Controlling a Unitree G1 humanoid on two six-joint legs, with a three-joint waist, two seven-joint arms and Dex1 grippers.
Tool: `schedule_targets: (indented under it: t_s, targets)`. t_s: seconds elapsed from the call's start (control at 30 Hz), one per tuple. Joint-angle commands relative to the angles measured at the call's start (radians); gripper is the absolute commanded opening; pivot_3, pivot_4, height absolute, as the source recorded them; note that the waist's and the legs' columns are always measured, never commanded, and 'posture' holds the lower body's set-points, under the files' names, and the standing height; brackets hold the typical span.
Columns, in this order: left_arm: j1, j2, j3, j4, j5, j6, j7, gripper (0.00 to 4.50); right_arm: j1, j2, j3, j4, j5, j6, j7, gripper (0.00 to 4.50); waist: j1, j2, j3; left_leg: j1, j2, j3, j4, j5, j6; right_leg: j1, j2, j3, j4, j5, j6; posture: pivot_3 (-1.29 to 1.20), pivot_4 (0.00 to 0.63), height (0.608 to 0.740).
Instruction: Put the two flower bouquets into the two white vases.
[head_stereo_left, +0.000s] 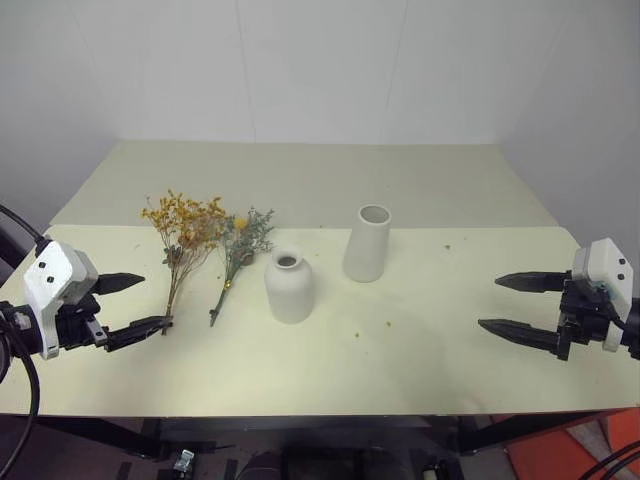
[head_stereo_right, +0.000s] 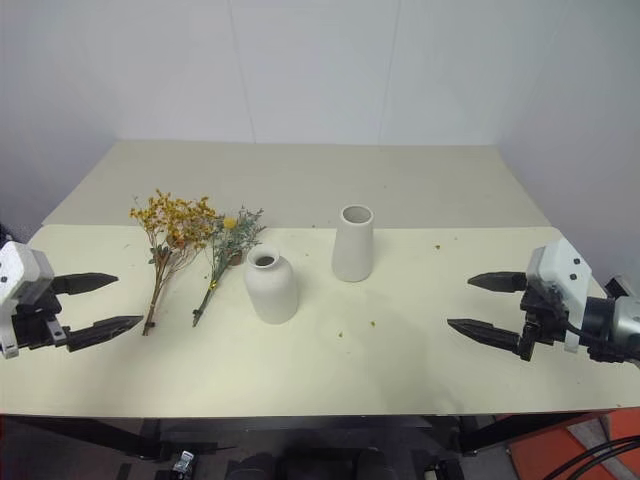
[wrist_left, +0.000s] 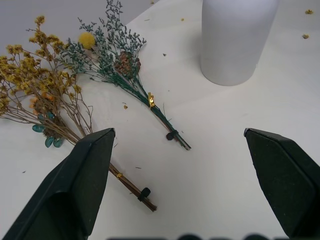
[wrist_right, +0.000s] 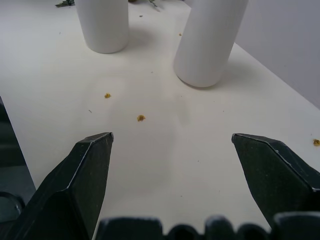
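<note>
- Left gripper (head_stereo_left: 132, 303) hangs spread and empty; the yellow-orange bouquet (head_stereo_left: 180, 235) lies just right of it, stems toward the near edge.
- Right gripper (head_stereo_left: 512, 304), spread too, sits well apart.

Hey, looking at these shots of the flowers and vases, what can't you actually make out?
- Inside of the taller vase and the shorter vase: head views show just dark mouths.
- Vase tops: cut off by the edge in both wrist views.
- Yellow-orange bouquet: blossoms run off the left wrist view's edge.
- Crumbs on the table: too small to identify.

2 white vases (head_stereo_left: 367, 243); yellow-orange bouquet (head_stereo_left: 183, 232); grey-green bouquet (head_stereo_left: 241, 243); cream table (head_stereo_left: 420, 340).
</note>
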Motion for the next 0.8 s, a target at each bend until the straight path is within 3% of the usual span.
schedule_targets:
  t_s: [0.03,0.33,0.47,0.67,0.8]
  targets:
    - [-0.01,0.021,0.013,-0.005,0.001,-0.013,-0.006,4.5,0.006,-0.006,-0.059,-0.029,0.008,-0.003,-0.006,4.45,0.0,0.0,0.0,0.0,0.0,0.0,0.0,0.0,0.0,0.0,0.0,0.0,0.0,0.0,0.0,0.0,0.15,0.74]
    - [-0.007,0.024,0.021,-0.011,-0.003,0.01,-0.002,4.5,0.006,-0.014,-0.057,-0.028,0.019,0.023,-0.012,4.45,0.0,0.0,0.0,0.0,0.0,0.0,0.0,0.0,0.0,0.0,0.0,0.0,0.0,0.0,0.0,0.0,0.15,0.74]
    - [-0.018,0.028,0.012,-0.082,0.064,0.084,0.145,4.5,-0.048,-0.067,-0.021,-0.052,0.038,0.103,-0.029,4.45,-0.002,0.0,0.0,0.0,0.0,0.0,0.0,0.0,0.0,0.0,0.0,0.0,0.0,0.0,0.0,0.0,0.15,0.74]
    - [-0.098,0.107,0.019,-0.163,-0.033,0.445,0.246,4.5,-0.252,-0.145,0.088,-0.133,0.12,0.206,-0.029,4.45,-0.003,0.0,0.0,0.0,0.001,0.0,-0.001,0.0,0.0,-0.001,0.001,-0.001,0.001,0.0,0.0,0.0,0.15,0.74]
    - [-0.222,0.154,-0.056,-0.11,-0.071,0.684,0.323,4.5,-0.452,-0.127,0.248,-0.161,0.134,0.236,-0.032,4.45,-0.003,0.0,0.0,0.0,0.001,0.0,-0.001,0.0,0.0,-0.002,0.001,-0.001,0.001,0.0,0.0,0.0,0.15,0.74]
